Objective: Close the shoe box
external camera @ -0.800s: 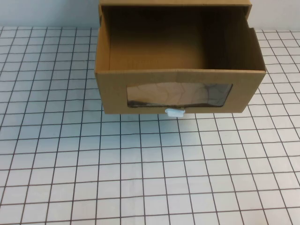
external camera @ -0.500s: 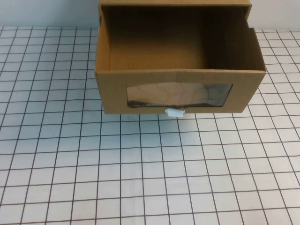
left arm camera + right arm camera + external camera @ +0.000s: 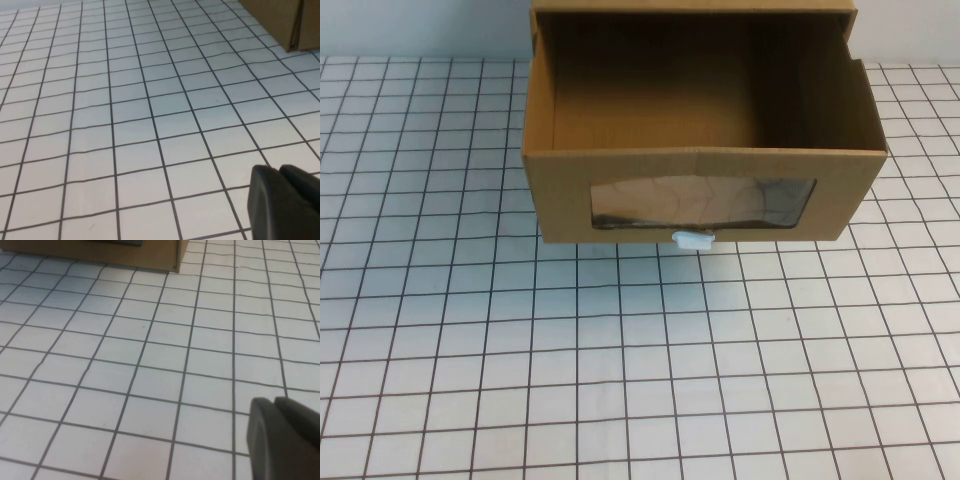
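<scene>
Both your tools hover low over the gridded white worktop [image 3: 620,380]: left tool [image 3: 286,202] and right tool [image 3: 283,437] pressed together; the brown corrugated-cardboard shoe box [image 3: 700,190] stands open, far.

Nothing shifted between the earlier high views and the last one. The box [image 3: 704,150] lay at the top centre of the frame in each, its drawer pulled out alike. No arm came into the high view in any of them.
</scene>
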You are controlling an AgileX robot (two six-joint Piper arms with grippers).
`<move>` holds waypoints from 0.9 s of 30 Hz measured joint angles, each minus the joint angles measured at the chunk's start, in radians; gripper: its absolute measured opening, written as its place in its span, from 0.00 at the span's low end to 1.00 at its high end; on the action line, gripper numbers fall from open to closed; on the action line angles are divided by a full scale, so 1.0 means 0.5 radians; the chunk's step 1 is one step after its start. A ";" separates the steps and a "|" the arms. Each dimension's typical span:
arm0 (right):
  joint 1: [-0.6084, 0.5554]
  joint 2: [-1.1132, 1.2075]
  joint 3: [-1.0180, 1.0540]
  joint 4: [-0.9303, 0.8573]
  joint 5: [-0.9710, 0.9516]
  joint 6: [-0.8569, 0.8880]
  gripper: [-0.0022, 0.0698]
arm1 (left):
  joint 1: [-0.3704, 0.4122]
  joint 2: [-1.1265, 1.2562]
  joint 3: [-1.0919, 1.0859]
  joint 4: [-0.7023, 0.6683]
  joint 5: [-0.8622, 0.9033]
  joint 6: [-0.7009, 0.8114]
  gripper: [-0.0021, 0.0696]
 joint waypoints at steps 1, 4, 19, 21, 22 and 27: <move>0.000 0.000 0.000 0.000 0.000 0.000 0.01 | 0.000 0.000 0.000 0.000 0.000 0.000 0.02; 0.000 0.000 0.000 0.000 0.000 0.000 0.01 | 0.000 0.000 0.000 0.000 0.000 -0.003 0.02; 0.000 0.000 0.000 0.008 -0.042 0.000 0.01 | 0.000 0.000 0.004 0.000 -0.140 -0.013 0.02; 0.000 0.000 0.014 0.008 -0.119 0.000 0.01 | 0.000 0.000 0.004 0.000 -0.249 -0.054 0.02; 0.000 0.000 0.018 0.008 -0.170 0.000 0.01 | 0.000 0.000 0.004 0.000 -0.296 -0.089 0.02; 0.000 0.000 0.018 0.012 -0.753 0.000 0.01 | 0.000 0.000 0.004 0.000 -0.632 -0.329 0.02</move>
